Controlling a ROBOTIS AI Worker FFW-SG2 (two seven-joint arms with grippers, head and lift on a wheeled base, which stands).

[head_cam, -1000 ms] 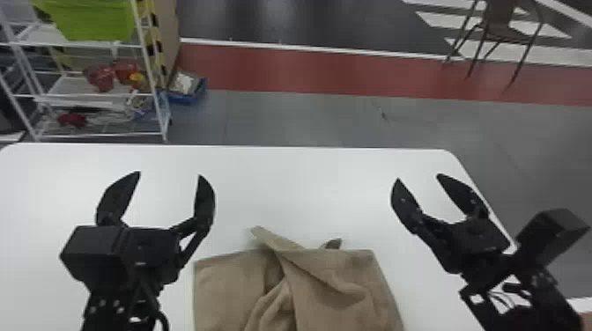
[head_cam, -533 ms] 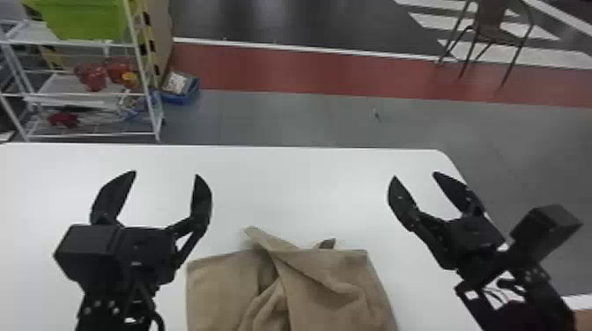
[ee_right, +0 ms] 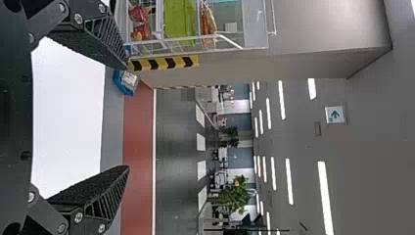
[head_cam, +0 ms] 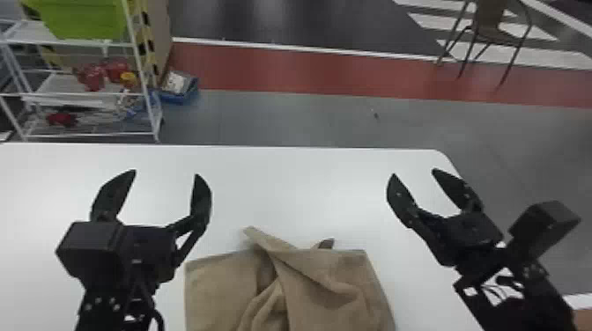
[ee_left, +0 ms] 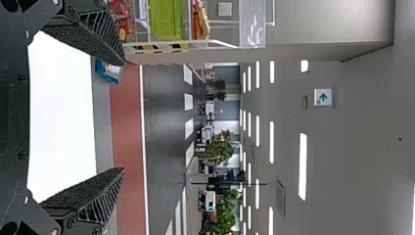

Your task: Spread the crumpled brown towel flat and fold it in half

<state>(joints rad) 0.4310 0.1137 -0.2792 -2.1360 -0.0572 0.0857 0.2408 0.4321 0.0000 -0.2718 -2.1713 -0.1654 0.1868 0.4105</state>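
Head view | brown towel (head_cam: 308, 290) | near side cut off | underlayers hidden

Workshop-like hall | red floor lane (head_cam: 308, 70) | white rack (head_cam: 61, 83) | arrow sign (ee_left: 323, 97)

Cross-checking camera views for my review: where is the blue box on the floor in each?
Head view: upper left, beside the white rack; blue box.
Left wrist view: next to a fingertip of the left claw, at.
Right wrist view: just past a fingertip of the right claw, at.
Shared landmark: the red floor strip, close by the box in all three.
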